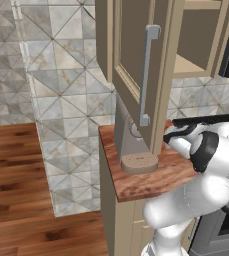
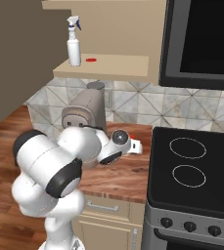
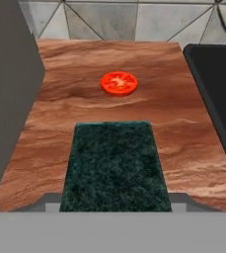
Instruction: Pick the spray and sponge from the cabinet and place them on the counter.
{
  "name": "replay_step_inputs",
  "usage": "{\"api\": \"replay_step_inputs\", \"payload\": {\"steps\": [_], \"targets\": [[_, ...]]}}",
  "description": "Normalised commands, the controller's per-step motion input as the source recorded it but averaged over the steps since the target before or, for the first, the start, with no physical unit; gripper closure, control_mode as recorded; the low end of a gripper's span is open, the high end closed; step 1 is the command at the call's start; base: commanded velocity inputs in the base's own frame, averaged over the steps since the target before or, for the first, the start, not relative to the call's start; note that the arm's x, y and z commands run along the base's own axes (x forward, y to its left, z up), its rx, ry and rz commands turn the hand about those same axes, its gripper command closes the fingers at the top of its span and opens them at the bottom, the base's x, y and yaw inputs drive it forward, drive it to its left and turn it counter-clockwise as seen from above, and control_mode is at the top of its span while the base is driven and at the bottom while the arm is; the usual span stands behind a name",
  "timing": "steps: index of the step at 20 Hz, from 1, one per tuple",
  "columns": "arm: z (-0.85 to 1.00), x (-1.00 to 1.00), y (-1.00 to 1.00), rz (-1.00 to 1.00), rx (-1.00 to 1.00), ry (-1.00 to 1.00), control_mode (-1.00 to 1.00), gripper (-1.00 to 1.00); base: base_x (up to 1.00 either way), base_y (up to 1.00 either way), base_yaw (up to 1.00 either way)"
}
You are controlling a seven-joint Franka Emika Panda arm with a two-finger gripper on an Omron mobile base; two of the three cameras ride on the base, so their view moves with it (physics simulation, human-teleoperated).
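Robot jaws grasping a green sponge (image 3: 114,165) above a wooden worktop (image 3: 94,106).
Spray (image 2: 74,41) stands on the cabinet (image 2: 103,68) shelf; no readable labels.

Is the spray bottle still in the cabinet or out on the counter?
In the cabinet. The spray bottle stands upright on the cabinet shelf, above the coffee machine, not down on the counter.

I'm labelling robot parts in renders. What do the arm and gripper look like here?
The arm is glossy white, built of rounded, bulbous segments with dark grey-black bands at the joints. The wrist carries a dark round cap and a small red mark. The gripper is a small white block. No cables show.
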Motion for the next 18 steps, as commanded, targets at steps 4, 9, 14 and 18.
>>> {"api": "replay_step_inputs", "payload": {"steps": [4, 9, 14, 18], "targets": [[-0.27, 0.27, -0.04, 0.02, 0.00, 0.02, -1.00, 1.00, 0.00, 0.00, 0.00], [-0.32, 0.27, -0.05, 0.02, 0.00, 0.02, -1.00, 1.00, 0.00, 0.00, 0.00], [-0.37, 0.26, -0.08, 0.02, 0.00, 0.02, -1.00, -1.00, 0.00, 0.00, 0.00], [-0.35, 0.23, -0.10, 0.02, 0.00, 0.02, -1.00, -1.00, 0.00, 0.00, 0.00]]}}
